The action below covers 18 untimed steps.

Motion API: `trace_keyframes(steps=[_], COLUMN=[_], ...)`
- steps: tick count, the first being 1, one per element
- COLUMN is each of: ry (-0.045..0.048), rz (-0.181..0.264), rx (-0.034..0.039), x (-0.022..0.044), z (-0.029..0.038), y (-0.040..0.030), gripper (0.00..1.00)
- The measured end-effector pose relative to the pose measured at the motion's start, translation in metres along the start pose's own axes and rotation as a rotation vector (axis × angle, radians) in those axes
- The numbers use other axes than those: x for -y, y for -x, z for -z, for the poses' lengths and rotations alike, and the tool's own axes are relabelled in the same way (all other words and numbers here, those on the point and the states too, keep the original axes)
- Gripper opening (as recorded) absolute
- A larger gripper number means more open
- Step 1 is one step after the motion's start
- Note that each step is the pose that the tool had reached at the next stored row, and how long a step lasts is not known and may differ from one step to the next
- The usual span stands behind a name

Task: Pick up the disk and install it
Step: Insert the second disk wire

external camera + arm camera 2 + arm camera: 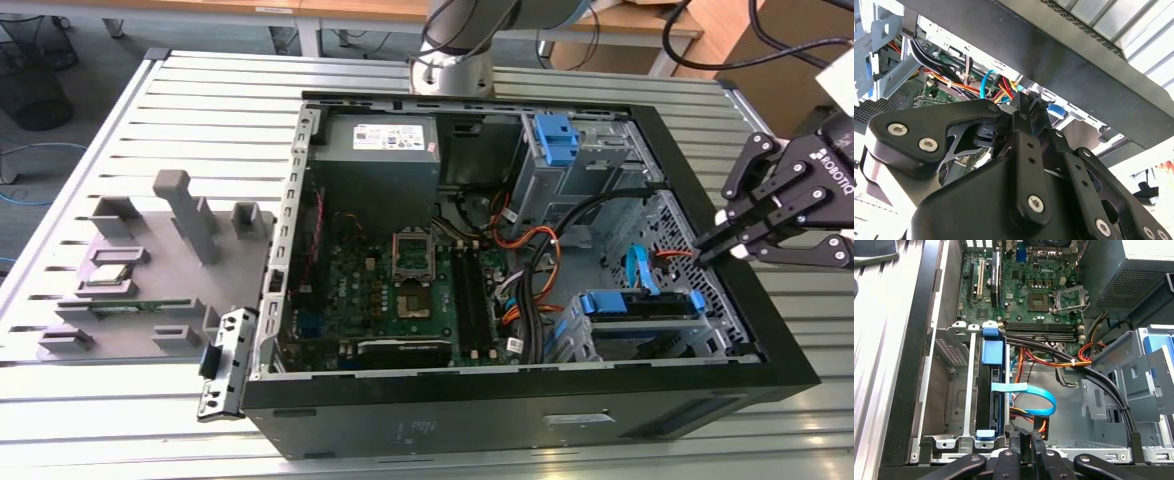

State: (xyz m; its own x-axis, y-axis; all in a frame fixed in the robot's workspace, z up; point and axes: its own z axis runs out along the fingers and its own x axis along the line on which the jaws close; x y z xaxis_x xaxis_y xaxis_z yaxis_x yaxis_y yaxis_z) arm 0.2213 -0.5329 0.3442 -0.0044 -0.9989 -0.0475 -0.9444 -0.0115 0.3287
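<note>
Blue-railed disk (992,390) seated upright in the case's drive cage (954,390), end effector (1024,437) slightly open, empty, just above.

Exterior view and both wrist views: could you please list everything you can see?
table: one, silver, slatted
computer case: one, black, open, on the table
power supply: one, grey, inside the case
motherboard: one, green, case floor
disk: one, blue-railed, in the drive cage near the claw
blue bracket: one, bay beside the power supply
cables: several, orange, black, blue, inside the case
fixture: one, grey, exterior view's left
arm: one, silver, behind the case
claw: one, black, over the case's edge
</note>
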Motion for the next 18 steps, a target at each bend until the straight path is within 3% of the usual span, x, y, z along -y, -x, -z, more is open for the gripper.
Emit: trace_keyframes(steps=[3,7,18], ry=[0.0019,0.0038,0.0038], rz=[-0.002,-0.009,-0.011], rx=[-0.0073,-0.0276,-0.0328], x=[0.0017,0.0028,0.0028], z=[0.0000,-0.0009,-0.0008], y=[0.0011,0.0025,0.0025], gripper=[0.24,0.24,0.24])
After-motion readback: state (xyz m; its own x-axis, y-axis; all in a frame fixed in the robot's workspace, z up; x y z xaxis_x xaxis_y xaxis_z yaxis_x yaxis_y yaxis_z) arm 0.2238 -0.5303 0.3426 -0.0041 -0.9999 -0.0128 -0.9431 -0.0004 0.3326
